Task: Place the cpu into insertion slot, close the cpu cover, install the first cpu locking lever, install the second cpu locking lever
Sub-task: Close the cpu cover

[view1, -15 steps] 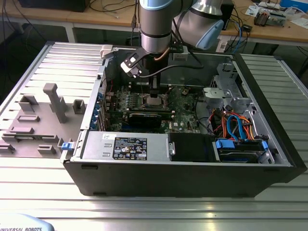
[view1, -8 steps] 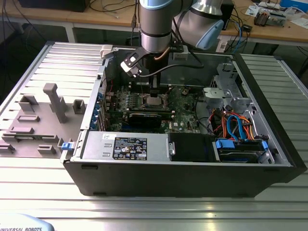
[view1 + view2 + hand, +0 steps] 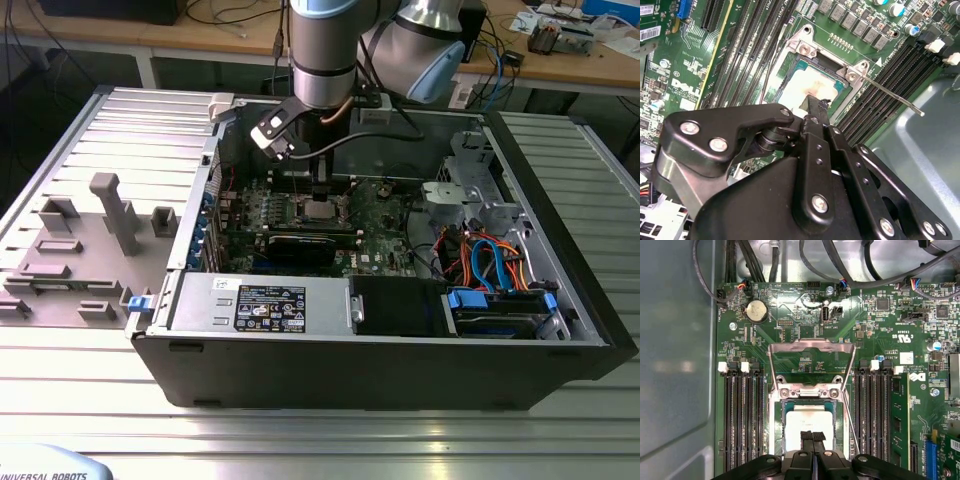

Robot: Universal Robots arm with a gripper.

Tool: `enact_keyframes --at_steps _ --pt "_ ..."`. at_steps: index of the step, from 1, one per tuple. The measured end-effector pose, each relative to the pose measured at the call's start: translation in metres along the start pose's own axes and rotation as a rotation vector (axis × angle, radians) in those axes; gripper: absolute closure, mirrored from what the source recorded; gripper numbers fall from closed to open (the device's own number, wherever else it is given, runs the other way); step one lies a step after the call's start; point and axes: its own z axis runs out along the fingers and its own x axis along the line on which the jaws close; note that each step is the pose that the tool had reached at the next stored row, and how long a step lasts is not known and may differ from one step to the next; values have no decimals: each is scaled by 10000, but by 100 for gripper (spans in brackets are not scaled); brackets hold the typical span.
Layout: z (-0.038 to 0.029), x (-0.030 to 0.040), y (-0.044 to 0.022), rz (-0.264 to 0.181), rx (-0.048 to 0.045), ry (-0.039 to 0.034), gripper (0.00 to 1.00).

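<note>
First wrist view: claw [image 3: 813, 434] pressed together (tips over cpu [image 3: 807, 417]); cpu cover [image 3: 812, 344] raised

Silver cpu [image 3: 807, 421] seated in insertion slot [image 3: 775, 426], cpu cover [image 3: 812, 343] open

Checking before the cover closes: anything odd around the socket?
Nothing damaged. The cpu sits square in the insertion slot, with a brownish smear on top. The cpu cover stands open, and one locking lever juts loose across the memory slots.

Printed sticker [image 3: 270, 303] on the grey box [image 3: 195, 300], white logo lettering [image 3: 684, 89] on the green circuit board [image 3: 705, 56], finer print probably illegible.
</note>
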Motion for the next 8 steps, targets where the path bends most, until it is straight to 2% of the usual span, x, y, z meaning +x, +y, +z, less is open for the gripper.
enact_keyframes --at_steps 8 --pt "-16 0 1 -1 1 0 89"
